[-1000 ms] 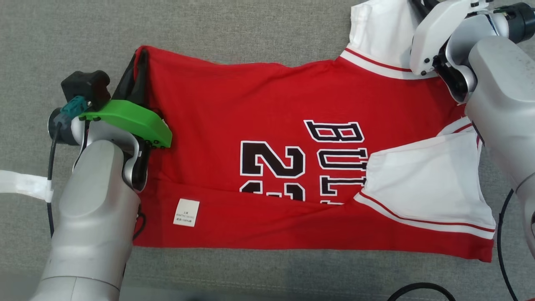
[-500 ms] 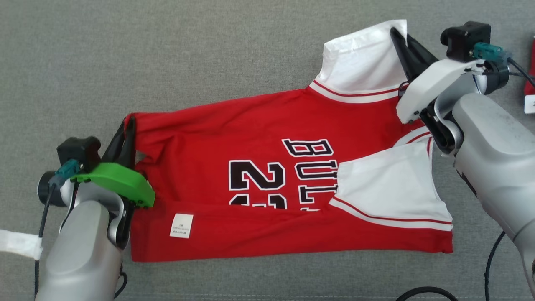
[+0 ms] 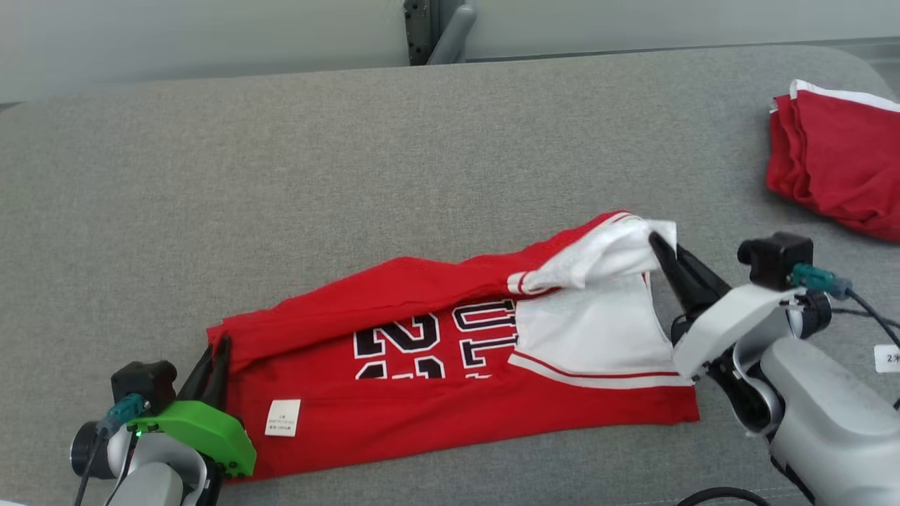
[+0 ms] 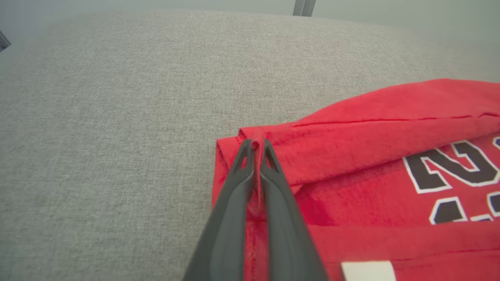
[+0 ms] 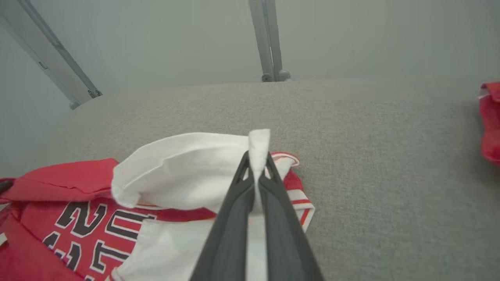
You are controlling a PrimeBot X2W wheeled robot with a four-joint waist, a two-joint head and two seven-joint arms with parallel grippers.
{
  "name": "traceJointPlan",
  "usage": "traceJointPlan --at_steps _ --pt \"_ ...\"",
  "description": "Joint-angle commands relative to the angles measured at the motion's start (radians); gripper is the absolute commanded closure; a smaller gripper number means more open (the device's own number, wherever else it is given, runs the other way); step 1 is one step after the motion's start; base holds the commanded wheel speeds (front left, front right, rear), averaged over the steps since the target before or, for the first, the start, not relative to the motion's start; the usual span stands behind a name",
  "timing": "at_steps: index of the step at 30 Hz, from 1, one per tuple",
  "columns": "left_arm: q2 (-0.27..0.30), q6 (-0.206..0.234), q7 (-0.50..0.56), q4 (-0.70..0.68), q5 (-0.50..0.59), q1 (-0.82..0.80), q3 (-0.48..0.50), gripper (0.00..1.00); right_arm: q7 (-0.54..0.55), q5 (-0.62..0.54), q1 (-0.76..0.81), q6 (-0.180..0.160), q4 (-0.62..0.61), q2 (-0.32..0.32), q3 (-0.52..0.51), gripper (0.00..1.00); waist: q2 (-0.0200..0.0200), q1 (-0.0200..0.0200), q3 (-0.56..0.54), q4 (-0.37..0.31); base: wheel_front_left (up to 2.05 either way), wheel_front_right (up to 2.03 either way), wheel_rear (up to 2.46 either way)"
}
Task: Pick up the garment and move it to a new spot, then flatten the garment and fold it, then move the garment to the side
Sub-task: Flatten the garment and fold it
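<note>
Grey woven cloth covers the table [image 3: 351,176], a coarse matte weave with a rounded far-right corner. Beyond its far edge the room is a blank pale grey-green, broken by a metal post [image 3: 437,31] at the far middle. The right wrist view shows a second, slanting strut [image 5: 50,54] left of that post. The jersey [image 3: 422,393] lies on the near half of the table as a long band running left to right. It is red knit with black numerals and letters outlined in white. Its far long edge is doubled over toward the near side in a soft rolled ridge that hides the tops of the print. A small white label [image 3: 283,417] sits on the red near the left end. At the right end a white panel trimmed with a red stripe lies flat, and a white sleeve [image 3: 598,256] is lifted above it, puckered and hollow like a hood. The left fingers [image 3: 216,358], dark, long and tapering, are pressed together on the jersey's far left corner, with a sliver of red hem between their tips. The right fingers [image 3: 675,263] are likewise closed, pinching the white sleeve's edge, and a tab of it stands up past their tips. At the far right, well apart from the jersey, a second red garment [image 3: 837,161] with a white edge lies in a loose folded stack.
</note>
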Motion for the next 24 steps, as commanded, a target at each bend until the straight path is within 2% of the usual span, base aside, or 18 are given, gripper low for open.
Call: traceJointPlan --at_steps 1,15,17,18,19,20,21,22,24 --pt "0.007 0.002 0.001 -0.004 -0.007 0.025 0.008 1.0 -0.002 0.001 0.05 -0.002 -0.008 0.005 -0.011 1.0 0.0 0.0001 -0.03 -0.031 0.0 0.0 0.0" --pt "0.012 0.002 0.0 -0.023 0.003 0.12 0.046 0.98 -0.002 -0.025 0.247 -0.002 0.002 0.075 -0.086 1.0 0.0 0.0001 -0.087 -0.046 0.0 0.0 0.0" --pt "0.008 0.002 0.001 -0.016 0.005 0.131 0.049 0.78 -0.003 -0.036 0.258 -0.002 0.01 0.073 -0.086 1.0 0.0 0.0001 -0.091 -0.045 0.0 0.0 0.0" --pt "0.005 0.002 0.0 -0.011 0.006 0.135 0.052 0.52 -0.003 -0.041 0.263 -0.002 0.016 0.072 -0.083 1.0 0.0 0.0001 -0.092 -0.045 0.0 0.0 0.0" --pt "0.003 0.002 0.001 -0.007 0.006 0.137 0.057 0.17 -0.002 -0.045 0.267 -0.002 0.023 0.073 -0.082 0.65 0.0 0.0001 -0.094 -0.045 0.0 0.0 0.0" --pt "0.003 0.002 0.001 -0.007 0.006 0.137 0.057 0.17 -0.002 -0.045 0.267 -0.002 0.023 0.073 -0.082 0.65 0.0 0.0001 -0.094 -0.045 0.0 0.0 0.0" --pt "0.004 0.002 0.0 -0.008 0.011 0.139 0.064 0.0 -0.003 -0.048 0.271 -0.002 0.03 0.075 -0.086 0.08 0.0 0.0001 -0.095 -0.046 0.0 0.0 0.0" --pt "0.003 0.002 0.001 -0.008 0.014 0.144 0.074 0.0 -0.003 -0.052 0.277 -0.002 0.039 0.076 -0.08 0.0 0.0 0.0001 -0.096 -0.046 0.0 0.0 0.0" --pt "-0.002 0.004 0.001 -0.018 0.029 0.159 0.108 0.0 -0.003 -0.057 0.284 -0.002 0.048 0.075 -0.079 0.0 0.0 0.0001 -0.1 -0.046 0.0 0.0 0.0"
